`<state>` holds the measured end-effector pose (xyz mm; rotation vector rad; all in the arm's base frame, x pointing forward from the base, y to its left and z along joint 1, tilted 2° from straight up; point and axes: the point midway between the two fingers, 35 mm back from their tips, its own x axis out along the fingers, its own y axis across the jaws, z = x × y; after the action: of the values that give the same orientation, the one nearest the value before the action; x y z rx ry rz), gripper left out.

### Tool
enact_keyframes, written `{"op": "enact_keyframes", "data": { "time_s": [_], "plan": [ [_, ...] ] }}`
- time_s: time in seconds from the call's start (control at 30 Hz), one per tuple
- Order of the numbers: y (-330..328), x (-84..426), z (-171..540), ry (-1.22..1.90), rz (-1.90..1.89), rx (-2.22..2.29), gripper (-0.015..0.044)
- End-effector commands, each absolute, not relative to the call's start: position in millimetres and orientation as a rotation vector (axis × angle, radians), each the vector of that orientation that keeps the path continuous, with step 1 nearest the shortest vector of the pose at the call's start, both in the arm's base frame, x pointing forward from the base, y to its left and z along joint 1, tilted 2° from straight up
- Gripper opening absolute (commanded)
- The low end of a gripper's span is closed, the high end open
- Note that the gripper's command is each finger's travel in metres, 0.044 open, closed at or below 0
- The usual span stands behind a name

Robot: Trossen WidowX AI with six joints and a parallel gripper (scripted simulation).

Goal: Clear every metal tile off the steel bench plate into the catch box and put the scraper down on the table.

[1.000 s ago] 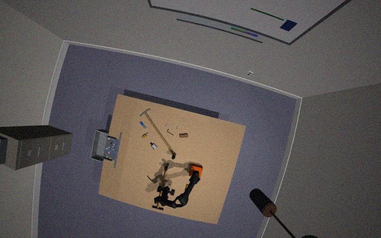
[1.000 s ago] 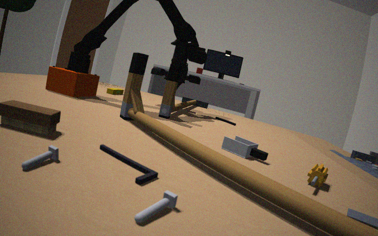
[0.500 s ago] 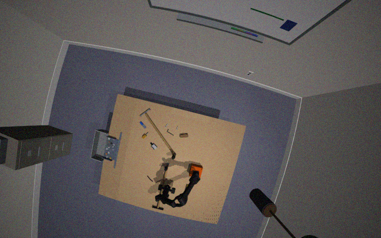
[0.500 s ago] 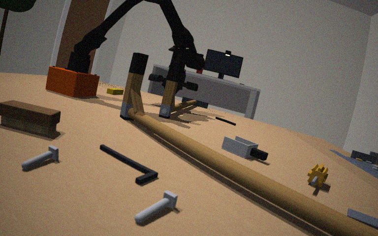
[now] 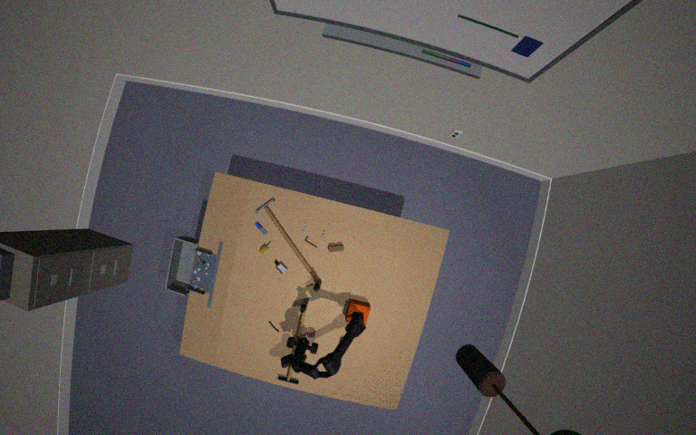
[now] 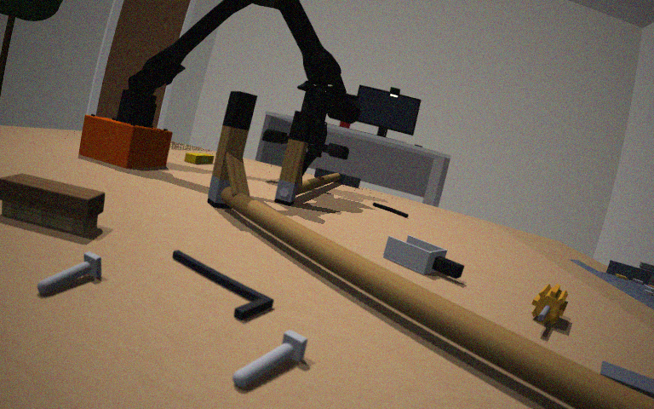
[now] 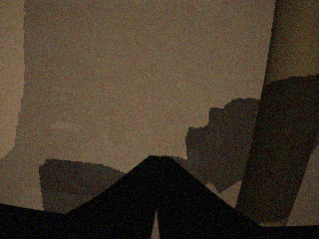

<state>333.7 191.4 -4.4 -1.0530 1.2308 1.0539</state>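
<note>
The long scraper (image 5: 292,245) (image 6: 386,284) lies diagonally on the table, its wide head at the back left and its upright black-capped grip near the middle. A shorter scraper (image 5: 301,320) (image 6: 292,166) (image 7: 299,40) lies nearer the front edge, its grip post also upright. My gripper (image 5: 302,344) (image 6: 306,166) (image 7: 160,161) is shut with nothing between the fingers, low over the table beside the shorter scraper's shaft. The steel bench plate (image 5: 210,279) at the left edge carries several small tiles. The catch box (image 5: 180,264) stands at its outer end.
Near the long scraper lie a brown block (image 5: 335,246) (image 6: 53,202), a black hex key (image 6: 216,279), two bolts, a grey clevis (image 5: 280,266) (image 6: 415,256), a yellow gear (image 5: 264,248) (image 6: 549,304) and a blue piece (image 5: 260,227). A thin black rod (image 5: 273,326) (image 6: 390,210) lies left of the shorter scraper.
</note>
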Motion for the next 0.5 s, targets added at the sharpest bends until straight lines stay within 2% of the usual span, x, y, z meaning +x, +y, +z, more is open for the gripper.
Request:
{"op": "enact_keyframes", "data": {
  "time_s": [0.0, 0.47],
  "plan": [
    [191, 339, -4, 1.23, 1.054, -1.057, 0.0],
    [190, 353, -2, 1.229, 1.053, -1.058, 0.0]
  ]
}}
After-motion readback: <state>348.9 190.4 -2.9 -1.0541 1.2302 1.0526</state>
